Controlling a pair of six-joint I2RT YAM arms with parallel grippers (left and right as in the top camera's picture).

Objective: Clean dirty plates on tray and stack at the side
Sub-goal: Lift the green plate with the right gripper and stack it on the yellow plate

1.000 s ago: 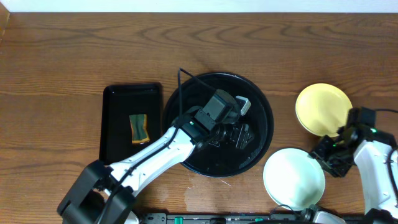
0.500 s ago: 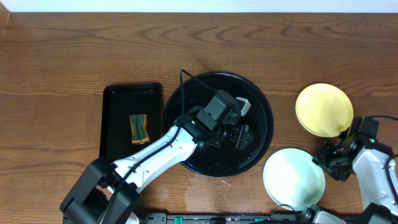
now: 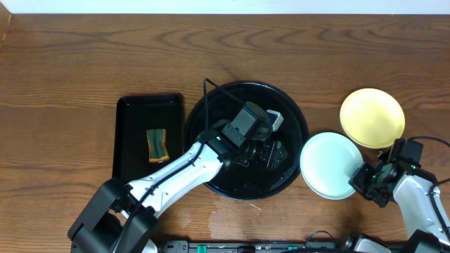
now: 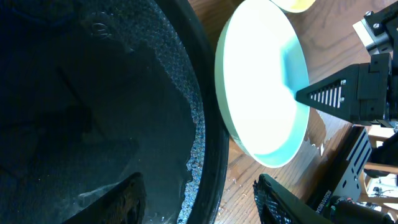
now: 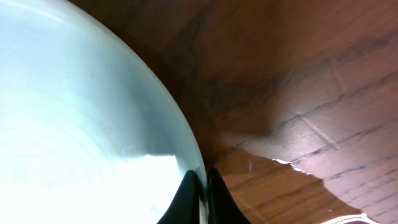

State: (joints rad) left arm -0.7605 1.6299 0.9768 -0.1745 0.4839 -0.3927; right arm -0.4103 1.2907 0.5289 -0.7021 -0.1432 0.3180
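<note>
Pinching mint plate (image 3: 325,166) rim with right gripper (image 5: 200,186), tips cropped at frame bottom; holding left gripper (image 4: 202,200) wide apart over tray (image 3: 285,176), middle hidden beneath arm (image 3: 186,165).

Glossy brown wooden table (image 3: 70,56) with bold grain, a pale strip (image 3: 225,5) along its far edge.

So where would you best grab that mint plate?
By its rim, from the right. The mint plate is wide and shallow, too broad for jaws to span, but its thin raised edge suits a pinch. The right gripper is shut on that edge, on the side away from the tray.
</note>
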